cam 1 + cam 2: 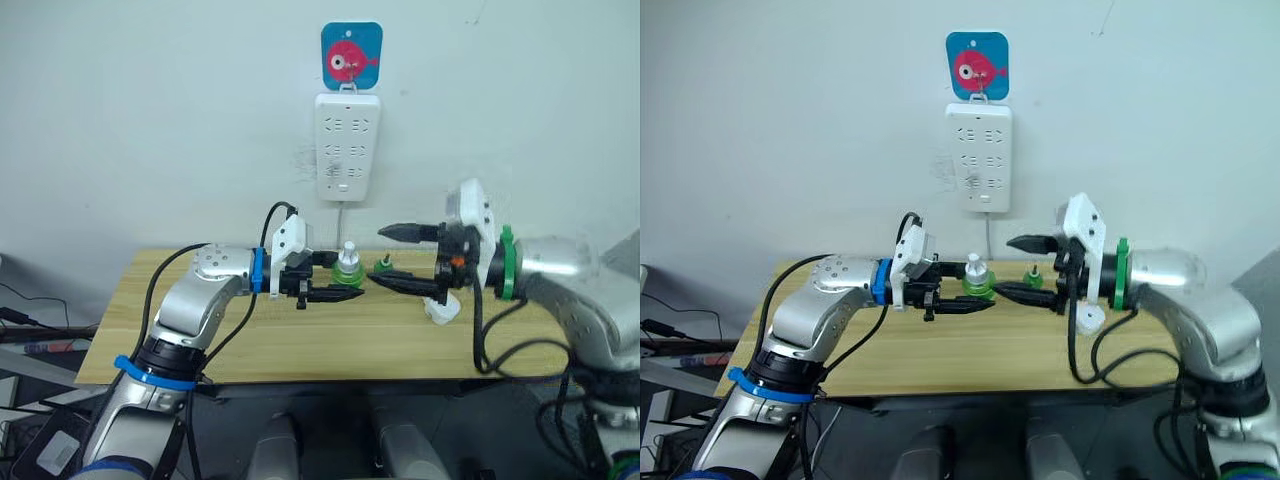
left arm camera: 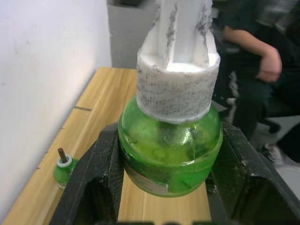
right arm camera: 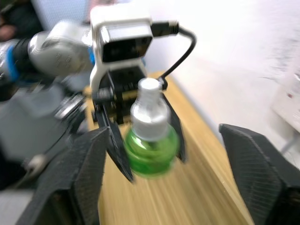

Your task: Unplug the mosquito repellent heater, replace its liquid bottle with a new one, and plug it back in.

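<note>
Leave the mosquito repellent heater [image 1: 441, 311] where it lies for now: unplugged, on the table [image 1: 300, 345], below the power strip [image 1: 347, 145] and off to its right.

Directly below the power strip, clamped on the round green belly of a capped bottle [image 1: 347, 266] by the left gripper [image 1: 343, 277], cap up. Just right of that, still below the power strip, a smaller green bottle [image 1: 384, 265] with a bare wick, standing on the wood.

Right gripper [image 1: 402, 257] spread wide and empty, aimed at the capped bottle.

Probably time to take the cap off. Centre the right fingers on the white cap alone, not the green body. Close gently, then twist while keeping the left clamp steady. Keep the bottle upright to avoid spills.
</note>
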Tool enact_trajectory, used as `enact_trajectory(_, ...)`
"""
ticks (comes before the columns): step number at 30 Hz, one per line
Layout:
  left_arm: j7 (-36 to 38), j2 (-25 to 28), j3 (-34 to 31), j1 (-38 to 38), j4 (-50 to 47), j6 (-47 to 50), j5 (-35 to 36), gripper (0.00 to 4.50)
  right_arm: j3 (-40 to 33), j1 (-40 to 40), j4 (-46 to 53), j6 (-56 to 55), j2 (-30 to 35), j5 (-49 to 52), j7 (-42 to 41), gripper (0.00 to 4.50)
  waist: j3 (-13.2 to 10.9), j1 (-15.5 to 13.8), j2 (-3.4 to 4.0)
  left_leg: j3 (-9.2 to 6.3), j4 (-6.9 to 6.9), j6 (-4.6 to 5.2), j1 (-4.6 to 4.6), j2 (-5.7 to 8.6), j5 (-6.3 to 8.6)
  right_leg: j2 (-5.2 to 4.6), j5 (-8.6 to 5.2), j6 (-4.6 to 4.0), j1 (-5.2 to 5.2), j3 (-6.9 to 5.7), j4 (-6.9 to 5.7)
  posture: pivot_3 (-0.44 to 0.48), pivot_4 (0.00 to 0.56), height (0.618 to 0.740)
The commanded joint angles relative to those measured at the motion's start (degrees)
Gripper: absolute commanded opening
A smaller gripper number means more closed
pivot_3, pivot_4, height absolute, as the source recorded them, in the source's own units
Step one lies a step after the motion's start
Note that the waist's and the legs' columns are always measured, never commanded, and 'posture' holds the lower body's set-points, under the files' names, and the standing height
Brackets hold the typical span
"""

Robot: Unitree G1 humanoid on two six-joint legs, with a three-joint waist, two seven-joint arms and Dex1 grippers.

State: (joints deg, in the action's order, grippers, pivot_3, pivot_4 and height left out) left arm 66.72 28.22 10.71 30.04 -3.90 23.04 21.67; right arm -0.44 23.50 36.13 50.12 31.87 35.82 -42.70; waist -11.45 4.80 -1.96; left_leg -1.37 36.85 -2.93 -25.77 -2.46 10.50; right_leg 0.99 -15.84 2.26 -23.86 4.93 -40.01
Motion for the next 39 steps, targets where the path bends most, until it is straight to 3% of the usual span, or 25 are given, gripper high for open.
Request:
enact_trajectory(1,-4.33,-3.07,0.91,-0.68,-2.21,-2.51,-1.67,2.24,3.38,-5.39,10.46,0.35,-9.58,-5.18,18.01,3.9,0.02,0.16,0.02,0.01,0.01,0.0,0.05,0.0,0.0,0.0,-0.01,0.02,0.04,0.01,-0.01,-0.138,0.164,0.74)
enact_trajectory(5,-5.68,-4.78,1.86,-0.88,-1.35,-3.56,-2.94,2.24,11.05,-8.82,11.16,-1.85,-17.38,-12.19,27.94,3.9,0.02,0.43,0.02,0.07,0.02,0.0,0.07,-0.03,0.0,0.05,-0.05,0.09,0.0,0.12,-0.03,-0.159,0.166,0.74)
enact_trajectory(8,-5.81,-5.08,2.06,-0.95,-0.97,-3.94,-2.96,2.24,14.33,-10.12,8.47,-5.96,-17.97,-16.8,29.67,3.9,0.02,0.59,0.02,0.09,0.02,0.0,0.1,0.0,0.0,0.04,-0.08,0.13,0.04,0.13,-0.01,-0.158,0.164,0.74)
enact_trajectory(16,-5.0,-3.99,1.96,-2.15,-1.67,-4.04,-2.07,2.24,13.23,-10.81,6.99,-11.33,-15.72,-16.38,24.51,1.12,0.02,0.62,0.02,0.06,-0.01,0.0,0.1,-0.01,0.0,0.04,-0.06,0.1,0.06,0.1,0.03,-0.13,0.16,0.74)
enact_trajectory(20,-2.52,-2.26,1.43,-3.14,-2.57,-3.03,-0.3,2.24,11.47,-9.65,5.68,-11.77,-12.11,-11.51,16.23,1.13,0.02,0.56,0.02,0.06,-0.01,0.0,0.1,0.0,0.0,0.04,-0.06,0.1,0.07,0.09,0.03,-0.115,0.161,0.74)
enact_trajectory(26,11.25,5.42,3.55,-3.22,-3.89,-3.82,2.58,2.24,12.56,5.74,-11.87,-16.33,1.59,-6.85,-12.16,1.13,-0.01,0.57,0.02,0.13,-0.06,0.02,0.5,-0.03,0.02,0.06,-0.23,0.06,0.41,0.1,0.08,-0.084,0.163,0.74)
enact_trajectory(31,9.78,4.39,2.78,-0.69,-1.82,-5.05,2.62,2.24,11.7,11.37,-13.76,-11.25,3.88,-1.58,-16.75,1.13,-0.01,-0.13,0.02,0.09,-0.33,0.03,0.89,-0.07,0.03,0.1,-0.35,-0.08,0.69,0.04,0.12,-0.078,0.157,0.74)
enact_trajectory(39,7.33,3.93,1.24,-1.82,-0.73,-5.34,2.77,2.24,1.89,5.49,-5.79,-7.23,9.61,3.33,-13.25,3.92,-0.01,-0.04,0.02,0.15,-0.38,0.04,0.86,-0.02,0.09,0.02,-0.35,-0.07,0.64,0.1,0.12,-0.106,0.155,0.74)
